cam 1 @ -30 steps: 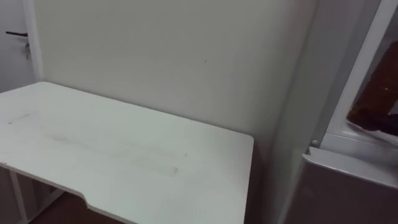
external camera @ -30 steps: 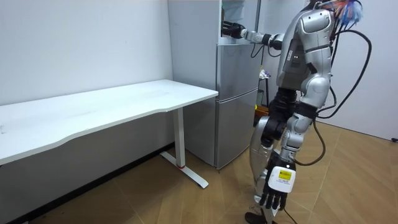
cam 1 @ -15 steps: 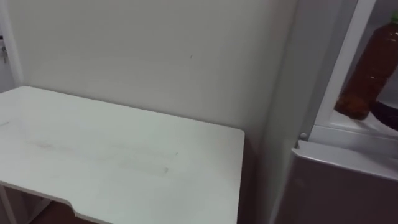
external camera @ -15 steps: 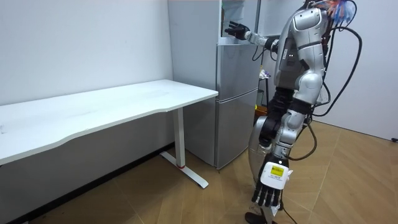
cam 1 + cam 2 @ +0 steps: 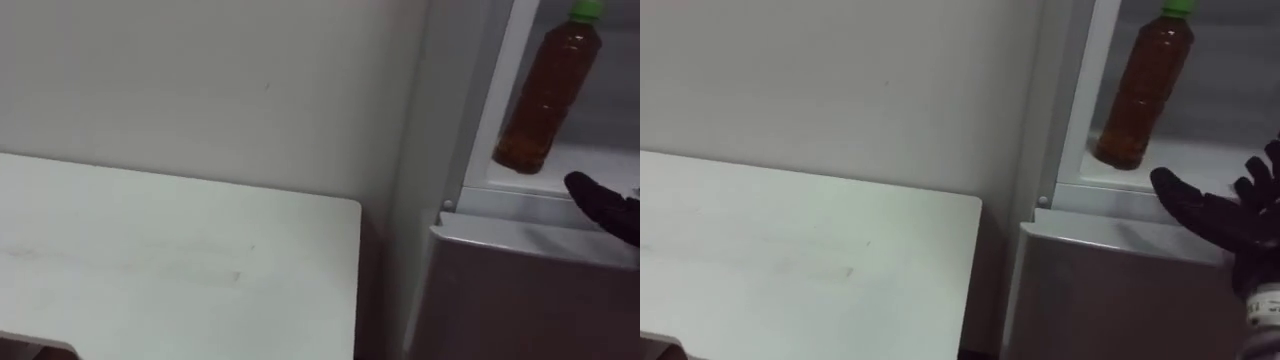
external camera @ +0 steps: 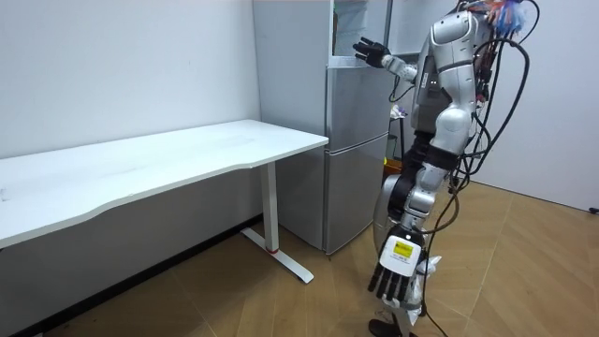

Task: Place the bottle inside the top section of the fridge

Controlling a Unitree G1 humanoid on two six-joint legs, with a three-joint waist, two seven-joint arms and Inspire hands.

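Bottle upright on the white shelf of the upper fridge compartment, close to the compartment's left edge. Brown liquid inside, green cap on top. Gripped by nothing, standing free on its own base.

Right robot hand black, reaching in from the right at shelf height, just in front of the compartment's lower lip. Fingers straight and spread apart, clasping nothing. Near the bottle, lower and to its right, with a clear gap between fingertips and bottle. In the room view, raised on an outstretched arm near the top of the fridge, at the opening of the upper compartment.

Left robot hand low beside the legs in the room view, hanging down. Fingers loose and pointing at the floor, holding nothing.

Lower fridge door grey and shut, directly under the shelf. Fridge tall and silver-grey, set against the pale wall.

Worktop white, to the left of the fridge in the eye views, its right end close to the fridge side with a narrow dark gap between. Long in the room view, on white legs, running along the wall.

Robot upright on the wooden floor in front of the fridge, torso turned toward it, at the room view's right of the worktop.
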